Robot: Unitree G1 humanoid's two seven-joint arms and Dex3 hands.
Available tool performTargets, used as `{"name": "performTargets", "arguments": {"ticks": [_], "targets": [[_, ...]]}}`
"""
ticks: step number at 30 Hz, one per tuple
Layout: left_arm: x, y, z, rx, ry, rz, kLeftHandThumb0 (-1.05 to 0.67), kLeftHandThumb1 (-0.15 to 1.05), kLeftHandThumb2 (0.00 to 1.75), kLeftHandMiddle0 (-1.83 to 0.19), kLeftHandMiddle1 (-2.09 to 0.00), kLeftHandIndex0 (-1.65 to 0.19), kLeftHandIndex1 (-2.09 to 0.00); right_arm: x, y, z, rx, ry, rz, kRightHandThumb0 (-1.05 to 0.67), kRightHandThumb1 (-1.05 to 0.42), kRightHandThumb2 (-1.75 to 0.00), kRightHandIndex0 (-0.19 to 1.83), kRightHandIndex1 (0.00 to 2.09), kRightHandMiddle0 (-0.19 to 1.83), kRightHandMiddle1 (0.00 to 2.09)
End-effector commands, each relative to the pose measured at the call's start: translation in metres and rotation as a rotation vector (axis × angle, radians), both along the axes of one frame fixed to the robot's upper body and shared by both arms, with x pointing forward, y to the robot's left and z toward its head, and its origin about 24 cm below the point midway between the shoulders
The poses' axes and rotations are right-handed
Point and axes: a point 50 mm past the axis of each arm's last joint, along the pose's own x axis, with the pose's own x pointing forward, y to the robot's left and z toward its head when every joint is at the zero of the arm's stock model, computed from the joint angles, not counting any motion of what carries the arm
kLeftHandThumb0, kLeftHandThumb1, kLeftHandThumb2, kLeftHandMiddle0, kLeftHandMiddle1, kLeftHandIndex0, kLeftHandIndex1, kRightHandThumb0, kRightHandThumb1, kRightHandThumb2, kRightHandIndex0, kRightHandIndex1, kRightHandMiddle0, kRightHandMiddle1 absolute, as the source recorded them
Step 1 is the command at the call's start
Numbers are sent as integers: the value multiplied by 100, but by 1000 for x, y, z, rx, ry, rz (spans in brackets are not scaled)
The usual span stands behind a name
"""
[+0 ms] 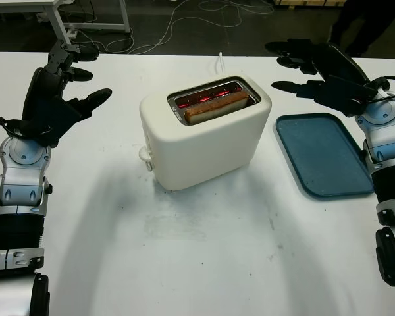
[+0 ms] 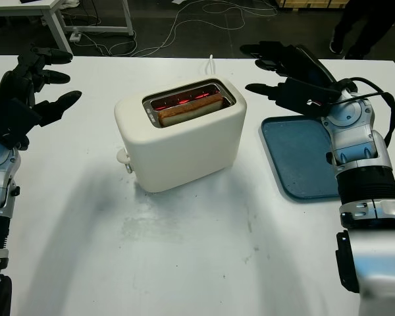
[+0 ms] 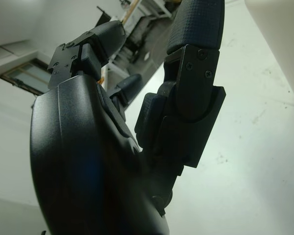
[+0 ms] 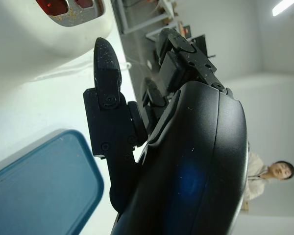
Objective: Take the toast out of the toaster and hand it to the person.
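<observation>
Golden-brown toast slice (image 1: 216, 106) waits in the cream plastic toaster (image 1: 204, 131).
My right hand (image 2: 293, 76) and left hand (image 1: 62, 92) hover empty; next, pinch the toast.

"Where's the left hand (image 1: 59, 92) from where you stand?"

"Up off the surface on the robot's left side, open, palm turned inward, holding nothing. The forearm rises from the near edge, silver wrist joint below the black shell."

"And the right hand (image 2: 293, 76)?"

"Same idea, mirrored. It's raised on the right side, open, nothing in it, black fingers (image 4: 107, 73) pointing in toward the middle. The right forearm (image 2: 362, 178) comes up from the near corner, with a cable looping by the wrist."

"Either one touching anything?"

"Not that I can see."
</observation>
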Motion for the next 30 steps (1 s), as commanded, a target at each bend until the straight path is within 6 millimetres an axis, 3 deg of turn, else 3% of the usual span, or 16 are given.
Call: {"name": "performTargets", "arguments": {"ticks": [1,30], "targets": [[-2,0,-1,-10,0,-1,-90,92,14,0,-119,0,-105,-2,0,2,4,-21,-4,-33,-92,-20,44,1,42,1],[-5,-2,3,-6,-2,-8,-84,92,13,0,-114,0,-101,-2,2,4,16,-14,8,-31,-92,-18,45,1,42,0]]}}
